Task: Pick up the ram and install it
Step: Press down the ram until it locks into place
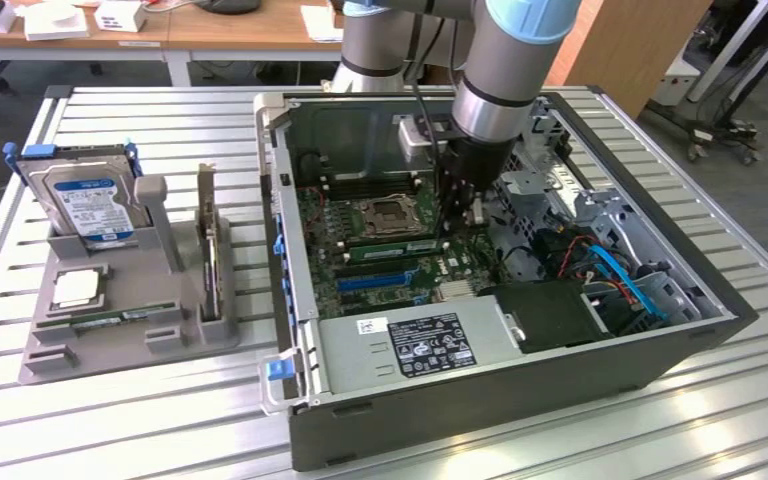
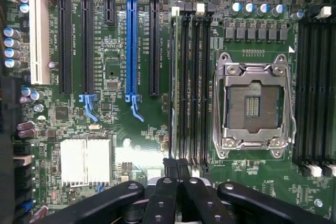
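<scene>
One closed claw (image 1: 474,222), its fingers pressed together and gripping nothing that I can make out, stands inside the open computer case (image 1: 491,395) with its tips down at the motherboard. In the wrist view the gripper's tips (image 2: 177,165) sit over the near end of the memory slot bank, just beside the CPU socket (image 2: 252,106).

The ram (image 1: 391,247) appears as a green strip already standing in a slot alongside that socket. In the wrist view I take the pale edge in the outermost slot (image 2: 175,87) to be the same stick, though it is seen edge-on and I cannot be sure that it is fully seated. I judge the step in hand to be the installation itself, with the shut fingers bearing on or hovering over the stick's end, the pick-up being done.

Any further motion calls for a straight vertical line and even pressure along the stick's top edge.

Room is tight. The socket frame lies on one side, the black and blue expansion slots (image 2: 130,45) on the other, and cables (image 1: 624,275) and drive bays are near the arm. The only free way out is upward through the open side.
</scene>
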Robot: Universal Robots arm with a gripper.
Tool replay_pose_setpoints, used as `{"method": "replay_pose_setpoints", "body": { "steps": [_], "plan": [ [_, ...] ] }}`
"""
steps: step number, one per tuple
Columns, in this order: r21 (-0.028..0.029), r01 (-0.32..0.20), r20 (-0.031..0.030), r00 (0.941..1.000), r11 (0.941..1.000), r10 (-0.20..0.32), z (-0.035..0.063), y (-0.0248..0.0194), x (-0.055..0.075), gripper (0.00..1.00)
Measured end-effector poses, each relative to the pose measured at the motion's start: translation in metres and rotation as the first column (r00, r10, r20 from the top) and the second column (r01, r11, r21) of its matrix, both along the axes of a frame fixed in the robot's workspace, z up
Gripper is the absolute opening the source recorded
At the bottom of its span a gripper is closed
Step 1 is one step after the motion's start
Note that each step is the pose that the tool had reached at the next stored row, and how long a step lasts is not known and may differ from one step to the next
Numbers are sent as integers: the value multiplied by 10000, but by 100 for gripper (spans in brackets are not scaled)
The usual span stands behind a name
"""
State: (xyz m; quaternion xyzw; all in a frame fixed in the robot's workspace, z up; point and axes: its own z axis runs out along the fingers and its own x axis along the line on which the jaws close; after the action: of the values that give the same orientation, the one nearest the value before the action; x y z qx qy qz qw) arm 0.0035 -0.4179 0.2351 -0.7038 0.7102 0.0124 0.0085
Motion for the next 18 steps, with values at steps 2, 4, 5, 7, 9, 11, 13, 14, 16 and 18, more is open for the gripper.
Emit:
{"method": "replay_pose_setpoints", "body": {
  "steps": [2, 4, 5, 7, 9, 11, 13, 14, 16, 18],
  "plan": [
    [-4, 1, 0, 10000, 10000, -1, 36, 0, 0, 9],
    [-10, 0, 0, 10000, 10000, 0, 73, 0, 0, 9],
    [-15, 0, 0, 10000, 10000, 0, 89, 0, 0, 9],
    [-15, -1, 1, 10000, 10000, 1, 97, 1, 1, 9],
    [-15, 0, 1, 10000, 10000, 0, 98, 0, 0, 9],
    [-18, 0, 0, 10000, 10000, 0, 99, 0, 0, 9],
    [-19, 1, 0, 10000, 10000, -1, 98, 0, 0, 9],
    [-18, 0, 0, 10000, 10000, 0, 93, 0, 0, 9],
    [-18, 0, 0, 10000, 10000, 0, 77, 0, 0, 9],
    [-18, 0, 0, 10000, 10000, 0, 55, 0, 0, 9]
  ]
}}
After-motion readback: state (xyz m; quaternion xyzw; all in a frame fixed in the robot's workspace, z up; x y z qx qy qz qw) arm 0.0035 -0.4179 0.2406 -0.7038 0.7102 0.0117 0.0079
